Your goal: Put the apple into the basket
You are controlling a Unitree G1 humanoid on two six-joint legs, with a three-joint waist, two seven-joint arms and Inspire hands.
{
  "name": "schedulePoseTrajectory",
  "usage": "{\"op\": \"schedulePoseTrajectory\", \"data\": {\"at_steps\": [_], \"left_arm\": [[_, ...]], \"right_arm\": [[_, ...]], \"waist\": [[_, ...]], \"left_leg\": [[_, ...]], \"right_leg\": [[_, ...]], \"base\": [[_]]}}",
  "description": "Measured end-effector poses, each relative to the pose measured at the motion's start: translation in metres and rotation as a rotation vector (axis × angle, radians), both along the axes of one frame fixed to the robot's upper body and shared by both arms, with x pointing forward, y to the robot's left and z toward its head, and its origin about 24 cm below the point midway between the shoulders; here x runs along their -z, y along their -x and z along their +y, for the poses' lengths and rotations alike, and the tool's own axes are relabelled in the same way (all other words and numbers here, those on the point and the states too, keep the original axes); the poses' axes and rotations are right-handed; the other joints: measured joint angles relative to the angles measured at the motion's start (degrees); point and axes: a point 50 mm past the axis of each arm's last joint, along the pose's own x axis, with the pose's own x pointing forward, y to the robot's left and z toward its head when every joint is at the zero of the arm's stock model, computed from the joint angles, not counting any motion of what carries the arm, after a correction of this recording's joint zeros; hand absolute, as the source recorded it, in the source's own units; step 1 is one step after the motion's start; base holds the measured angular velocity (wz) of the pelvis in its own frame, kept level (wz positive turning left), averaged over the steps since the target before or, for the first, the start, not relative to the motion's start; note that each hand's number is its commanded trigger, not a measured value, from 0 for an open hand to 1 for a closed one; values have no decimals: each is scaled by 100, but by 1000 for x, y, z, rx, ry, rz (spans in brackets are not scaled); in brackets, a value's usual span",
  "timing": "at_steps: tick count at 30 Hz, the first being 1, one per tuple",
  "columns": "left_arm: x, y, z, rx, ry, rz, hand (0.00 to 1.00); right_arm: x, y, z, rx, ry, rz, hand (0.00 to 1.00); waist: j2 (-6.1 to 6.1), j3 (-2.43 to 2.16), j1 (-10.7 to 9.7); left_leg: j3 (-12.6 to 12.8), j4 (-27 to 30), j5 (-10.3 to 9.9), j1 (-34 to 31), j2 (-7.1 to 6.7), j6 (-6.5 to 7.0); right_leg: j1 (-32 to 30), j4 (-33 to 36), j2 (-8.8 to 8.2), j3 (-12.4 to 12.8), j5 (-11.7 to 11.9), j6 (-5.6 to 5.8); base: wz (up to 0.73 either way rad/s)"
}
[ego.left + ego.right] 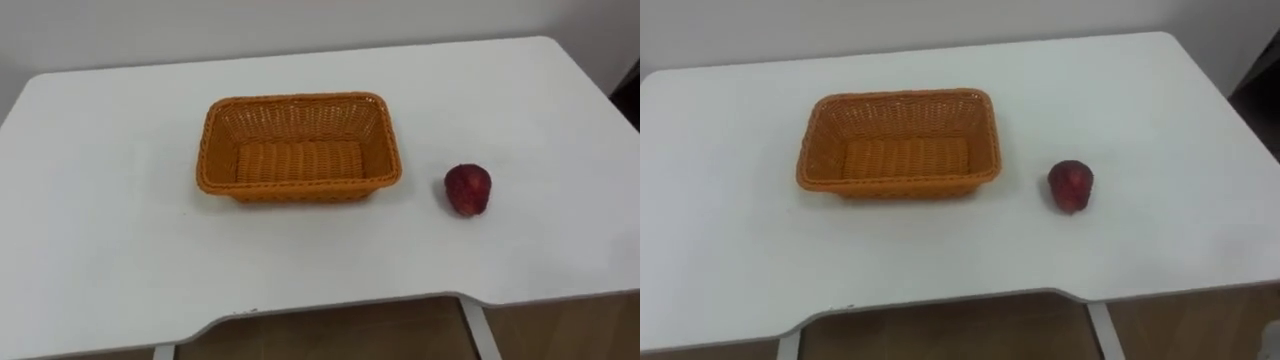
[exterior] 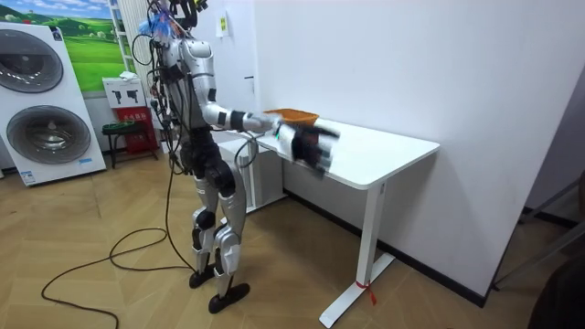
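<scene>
Apple: the apple (image 1: 468, 189) lies on the white tabletop (image 1: 110, 250), to the right of the basket (image 1: 300, 189) and apart from it, about level with the basket's near wall. It is dark red, and nothing touches or crowds it.
Basket: orange, woven and rectangular, with its long side running left to right near the middle of the tabletop. It is open-topped and empty.
Right robot hand: in the room view the right robot hand (image 2: 311, 146) is stretched forward at the near edge of the tabletop, at about its height. It is wide open. It carries no apple.
Stance: the robot stands upright on the floor at the near side of the tabletop, facing it.
Weight and stiffness: the apple is probably light enough for one hand, and firm, so it should not give under a grasp.
Surface: the skin looks smooth and likely a little slippery. The round body will probably roll if it is nudged from one side.
Fragility: it is likely to bruise if squeezed hard or dropped.
Where to hold: around the widest part, with the thumb on one side and the rest of the hand opposite, coming down from above so the palm caps the top.
Main risk: a touch on one side first would likely push it rightward or toward the near edge.
Placement: the basket walls are low, so a short lift over the right wall should do, followed by a low release.
</scene>
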Motion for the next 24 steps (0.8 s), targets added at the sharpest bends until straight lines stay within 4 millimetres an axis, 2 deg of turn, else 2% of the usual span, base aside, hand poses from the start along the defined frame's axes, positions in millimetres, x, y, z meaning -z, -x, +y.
{"op": "schedulePoseTrajectory", "data": {"at_steps": [3,6,12,19,24], "left_arm": [[1,1,-4,35,-10,13,0],[2,0,-7,71,0,22,0],[4,1,-13,101,27,14,0],[4,2,-14,107,71,18,0],[4,-1,-16,124,101,10,0]], "right_arm": [[-15,-13,18,-79,159,41,0],[-20,-29,37,-203,252,94,0],[7,-54,71,-567,236,233,0],[34,-64,92,-825,188,359,0],[41,-69,102,-960,179,394,0]], "waist": [[-23,-1,187],[29,14,327],[36,21,486],[10,18,515],[15,10,514]], "left_leg": [[12,-7,5,-25,6,-7],[-5,-35,7,-28,2,-5],[-6,-76,11,41,17,-12],[-40,-75,11,24,41,-12],[-40,-38,11,-50,44,-12]], "right_leg": [[2,10,0,-25,19,-12],[-3,5,-6,-31,21,-9],[59,-88,-5,-85,25,-15],[59,-89,-31,-145,27,-12],[53,-90,-31,-174,40,-17]], "base": [[0],[1],[2],[0],[1]]}}
